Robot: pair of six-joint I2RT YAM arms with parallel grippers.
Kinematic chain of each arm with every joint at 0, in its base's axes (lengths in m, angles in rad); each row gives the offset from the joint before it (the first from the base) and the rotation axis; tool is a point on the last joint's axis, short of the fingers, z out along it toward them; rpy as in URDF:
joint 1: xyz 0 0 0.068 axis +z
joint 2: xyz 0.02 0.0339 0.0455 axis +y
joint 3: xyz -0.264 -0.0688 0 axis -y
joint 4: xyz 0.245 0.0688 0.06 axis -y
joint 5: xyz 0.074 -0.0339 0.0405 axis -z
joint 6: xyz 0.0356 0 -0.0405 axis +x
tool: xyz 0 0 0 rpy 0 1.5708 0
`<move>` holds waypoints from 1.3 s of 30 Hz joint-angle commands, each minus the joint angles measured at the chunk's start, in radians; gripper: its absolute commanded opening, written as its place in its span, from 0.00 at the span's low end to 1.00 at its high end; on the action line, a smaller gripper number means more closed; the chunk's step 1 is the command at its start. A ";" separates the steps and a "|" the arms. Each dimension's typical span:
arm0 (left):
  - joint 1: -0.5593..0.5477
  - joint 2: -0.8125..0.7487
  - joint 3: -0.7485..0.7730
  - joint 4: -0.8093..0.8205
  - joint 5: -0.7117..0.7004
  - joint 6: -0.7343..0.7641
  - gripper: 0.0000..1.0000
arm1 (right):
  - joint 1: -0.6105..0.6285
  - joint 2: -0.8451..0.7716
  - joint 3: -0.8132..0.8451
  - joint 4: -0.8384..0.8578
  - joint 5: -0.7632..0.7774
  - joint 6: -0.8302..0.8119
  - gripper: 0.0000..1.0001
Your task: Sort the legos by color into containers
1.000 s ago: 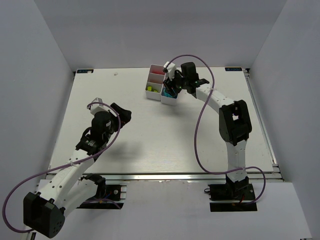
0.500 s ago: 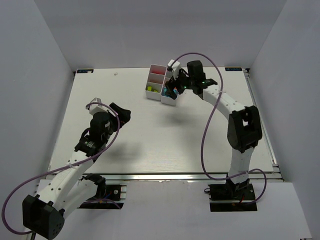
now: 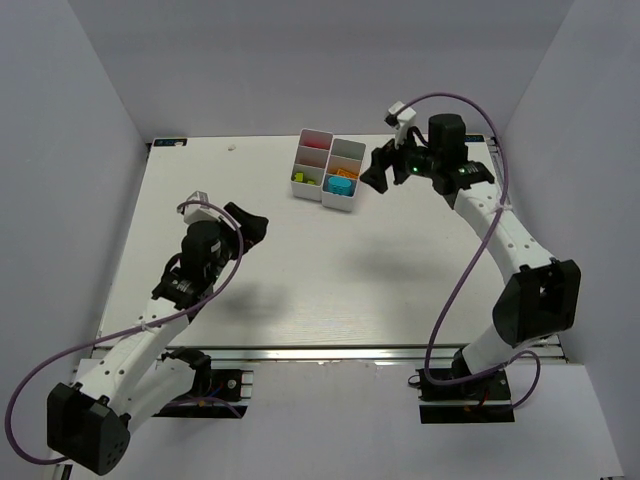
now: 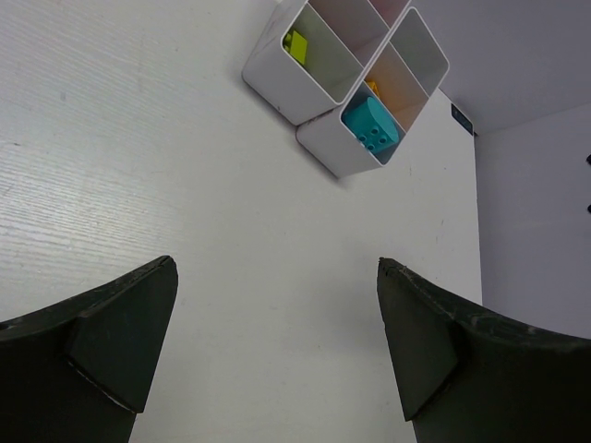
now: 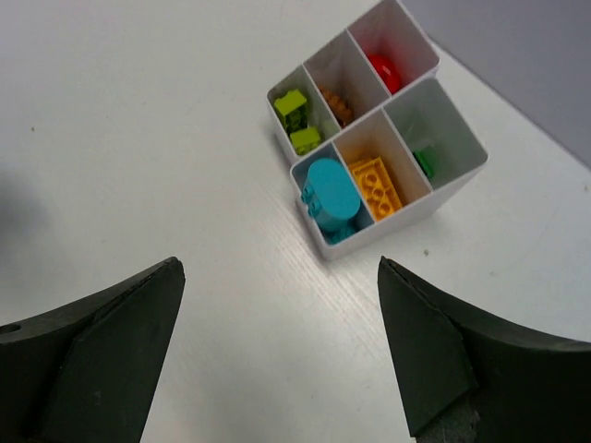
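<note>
Across the white tabletop (image 3: 300, 280), showing no loose brick in any view. Holding the legos (image 5: 331, 196) inside the containers (image 5: 406, 214) at the far middle: cyan, yellow and green along one row, lime, orange-brown and red along the other, cyan poking above its rim. Hovering just right of the bins with the right end effector (image 5: 277, 314), spread wide and carrying nothing. Waiting at the left, well apart, with the left end effector (image 4: 275, 314), likewise gaping and empty. Looking, on this evidence, finished or nearly so.

Containers (image 3: 338, 203) as obstacle, table (image 3: 300, 270) far-centre
</note>
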State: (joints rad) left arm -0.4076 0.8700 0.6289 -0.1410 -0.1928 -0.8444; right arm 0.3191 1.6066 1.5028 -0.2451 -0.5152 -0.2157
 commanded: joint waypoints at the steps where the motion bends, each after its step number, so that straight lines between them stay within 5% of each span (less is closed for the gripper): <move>1: 0.003 0.015 0.041 0.047 0.052 0.027 0.98 | -0.040 -0.088 -0.087 -0.022 0.006 0.044 0.89; 14: 0.003 0.029 0.068 0.080 0.101 0.047 0.98 | -0.081 -0.264 -0.211 0.017 0.334 0.188 0.89; 39: 0.003 0.055 0.069 0.132 0.121 0.064 0.98 | -0.080 -0.358 -0.346 0.029 0.419 0.208 0.89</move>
State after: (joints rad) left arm -0.4076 0.9306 0.6765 -0.0422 -0.0845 -0.7937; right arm 0.2417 1.2835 1.1625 -0.2596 -0.1101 -0.0177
